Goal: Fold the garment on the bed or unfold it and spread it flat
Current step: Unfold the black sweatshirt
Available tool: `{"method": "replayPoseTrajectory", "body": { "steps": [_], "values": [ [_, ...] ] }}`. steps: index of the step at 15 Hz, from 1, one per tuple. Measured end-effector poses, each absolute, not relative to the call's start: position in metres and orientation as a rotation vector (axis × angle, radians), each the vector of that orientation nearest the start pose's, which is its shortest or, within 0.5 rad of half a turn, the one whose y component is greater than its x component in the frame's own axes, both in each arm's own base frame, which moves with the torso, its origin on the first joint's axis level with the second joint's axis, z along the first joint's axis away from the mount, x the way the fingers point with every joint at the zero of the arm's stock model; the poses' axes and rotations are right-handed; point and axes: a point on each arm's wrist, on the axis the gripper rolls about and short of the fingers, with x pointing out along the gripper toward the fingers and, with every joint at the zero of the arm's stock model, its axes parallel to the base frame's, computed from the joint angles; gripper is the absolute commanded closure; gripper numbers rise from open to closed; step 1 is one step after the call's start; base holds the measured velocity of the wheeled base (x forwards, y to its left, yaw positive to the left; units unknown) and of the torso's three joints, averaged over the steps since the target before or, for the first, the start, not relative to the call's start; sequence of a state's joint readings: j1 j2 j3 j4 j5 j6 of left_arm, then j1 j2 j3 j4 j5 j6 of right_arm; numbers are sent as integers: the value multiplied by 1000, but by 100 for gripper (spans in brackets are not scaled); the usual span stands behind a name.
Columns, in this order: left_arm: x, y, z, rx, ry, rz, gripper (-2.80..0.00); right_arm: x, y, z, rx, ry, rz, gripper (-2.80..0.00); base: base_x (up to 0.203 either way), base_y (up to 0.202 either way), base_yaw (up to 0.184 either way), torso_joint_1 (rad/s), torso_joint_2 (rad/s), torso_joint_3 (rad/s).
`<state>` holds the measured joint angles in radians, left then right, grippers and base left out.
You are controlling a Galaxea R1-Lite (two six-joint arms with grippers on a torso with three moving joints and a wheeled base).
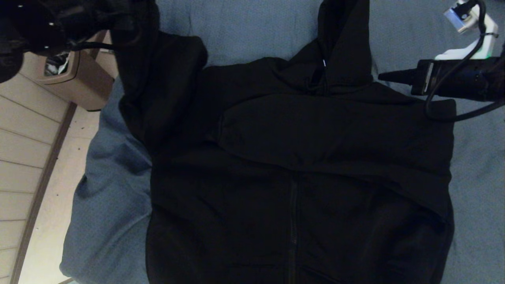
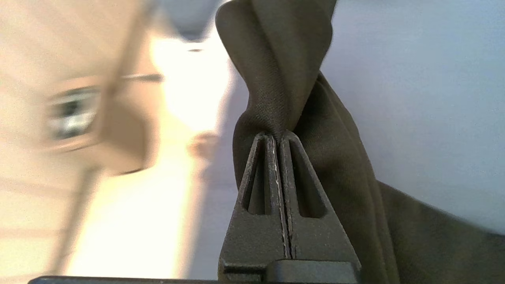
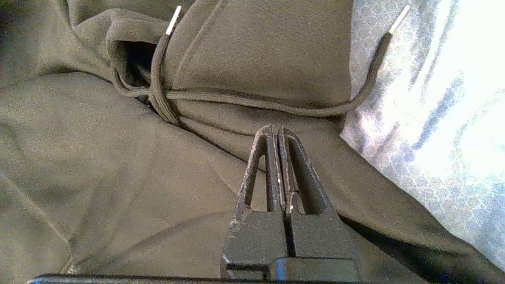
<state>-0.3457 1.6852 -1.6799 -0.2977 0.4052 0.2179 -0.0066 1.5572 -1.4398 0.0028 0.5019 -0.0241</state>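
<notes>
On the blue-grey bed (image 1: 244, 27) the black hoodie (image 1: 300, 189) lay zipper-up, its right sleeve already folded across the chest, while the left gripper (image 2: 278, 136), clamped on the left sleeve (image 1: 158, 86), held it raised, seemingly to spread outward, and the right gripper (image 1: 384, 77) hovered closed, empty, near the hood (image 1: 343, 43)

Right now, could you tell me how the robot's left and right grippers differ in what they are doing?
The left gripper is shut on a fold of the garment, lifted off the bed; the right gripper pinches nothing. The left is raised at the garment's left edge; the right hovers near the hood. Both are shut.
</notes>
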Motion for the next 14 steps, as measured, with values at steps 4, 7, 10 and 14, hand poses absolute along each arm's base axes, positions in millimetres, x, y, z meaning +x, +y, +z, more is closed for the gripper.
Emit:
{"method": "replayPoseTrajectory", "body": {
  "steps": [4, 7, 10, 14],
  "values": [
    [281, 4, 403, 77, -271, 275, 0, 277, 9, 342, 7, 113, 507, 0, 0, 0, 0, 0, 0, 0],
    [272, 47, 394, 41, -252, 329, 0, 278, 9, 342, 7, 115, 507, 0, 0, 0, 0, 0, 0, 0],
    [273, 55, 374, 40, -191, 345, 0, 278, 10, 341, 3, 99, 508, 0, 0, 0, 0, 0, 0, 0],
    [275, 57, 370, 41, -195, 347, -280, 280, 10, 340, -1, 87, 509, 0, 0, 0, 0, 0, 0, 0]
  ]
}}
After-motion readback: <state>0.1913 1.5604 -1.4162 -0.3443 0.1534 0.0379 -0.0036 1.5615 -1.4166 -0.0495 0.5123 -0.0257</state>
